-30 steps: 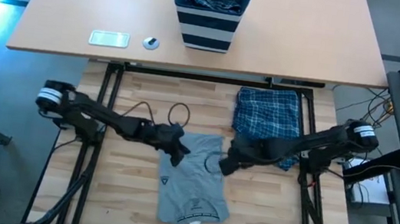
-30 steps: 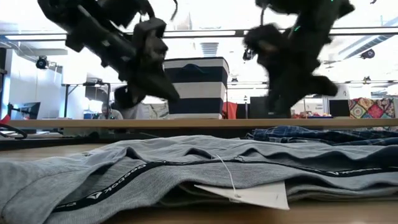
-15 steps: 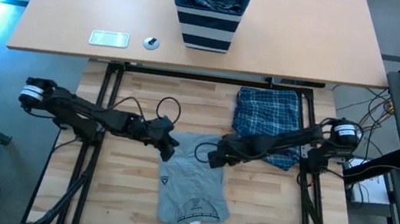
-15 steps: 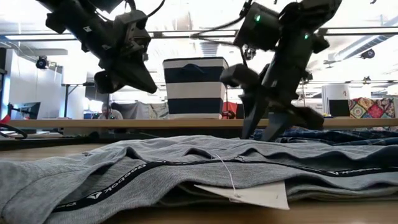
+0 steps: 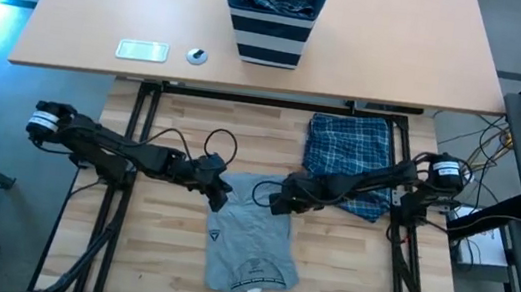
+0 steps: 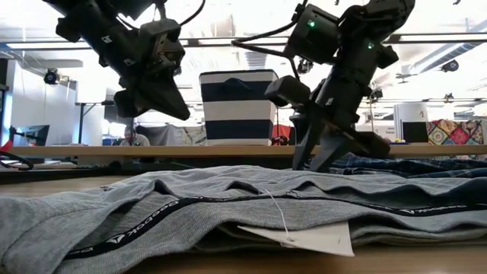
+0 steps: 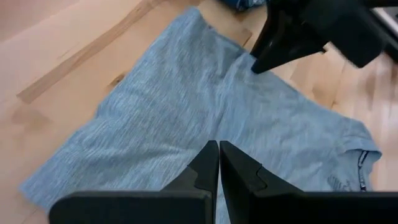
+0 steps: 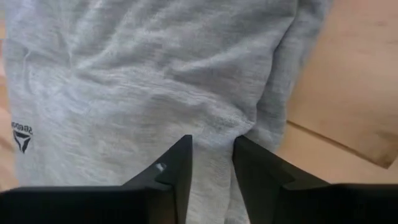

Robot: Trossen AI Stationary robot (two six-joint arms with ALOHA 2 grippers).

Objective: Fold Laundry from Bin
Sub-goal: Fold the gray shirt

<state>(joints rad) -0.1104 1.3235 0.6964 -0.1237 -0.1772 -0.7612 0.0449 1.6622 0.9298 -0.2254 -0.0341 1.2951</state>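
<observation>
A folded grey T-shirt point(image 5: 251, 236) lies flat on the wooden table, its near edge with a paper tag point(image 6: 304, 237) close to the low camera. A folded blue plaid garment point(image 5: 348, 158) lies at the far right. The striped navy bin point(image 5: 275, 12) stands on the far desk with dark cloth in it. My left gripper point(image 5: 219, 193) hangs shut above the shirt's far left corner point(image 7: 218, 163), clear of it point(image 6: 179, 114). My right gripper point(image 5: 276, 205) is open by a narrow gap, with its fingertips point(image 6: 308, 164) down at the shirt's far right part point(image 8: 211, 163). My right gripper comes at the grey T-shirt's far right part point(image 8: 214, 118) from above, slanting from the table's right. Its fingertips stand either side of a low crease in the cloth. I cannot tell whether they touch it. The shirt lies flat on the table.
A white flat device point(image 5: 142, 50) and a small round thing point(image 5: 197, 55) lie on the far desk, left of the bin. Dark cable loops point(image 5: 222, 146) hang by the left arm. Bare wood shows to the shirt's left and right. A person point(image 6: 133, 138) sits far behind.
My right gripper has gone down and toward the table's left, from high above the shirt's right side to the shirt's far right part. My left gripper has drawn back a little toward the table's left and far edge. The shirt has not moved.
</observation>
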